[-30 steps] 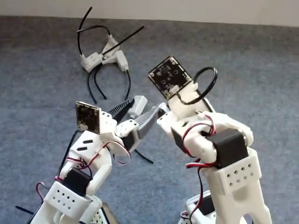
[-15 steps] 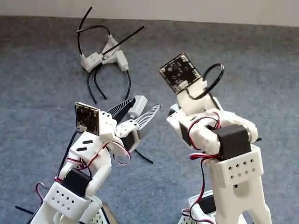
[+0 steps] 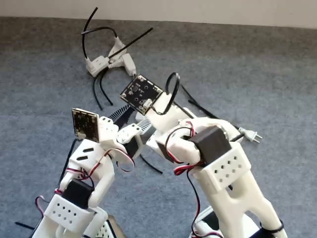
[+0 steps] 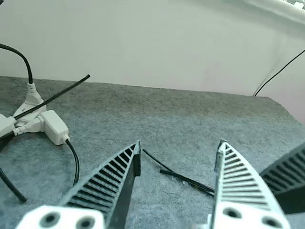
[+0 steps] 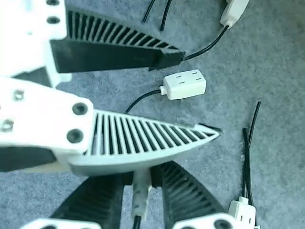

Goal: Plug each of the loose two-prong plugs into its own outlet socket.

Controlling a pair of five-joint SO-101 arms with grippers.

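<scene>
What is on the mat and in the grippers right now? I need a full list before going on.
mat: one, grey, under everything.
plug cluster: about three white pieces bunched together, far left part of the mat.
socket blocks: two, white, lying on the mat, slots facing up.
loose plug: one, white, two prongs, right side of the mat.
held plug: one, white, gripped above the mat.
cables: several, black, strewn across the mat.
left gripper: one, open and empty, above the mat.
right gripper: one, shut on the held plug.
</scene>
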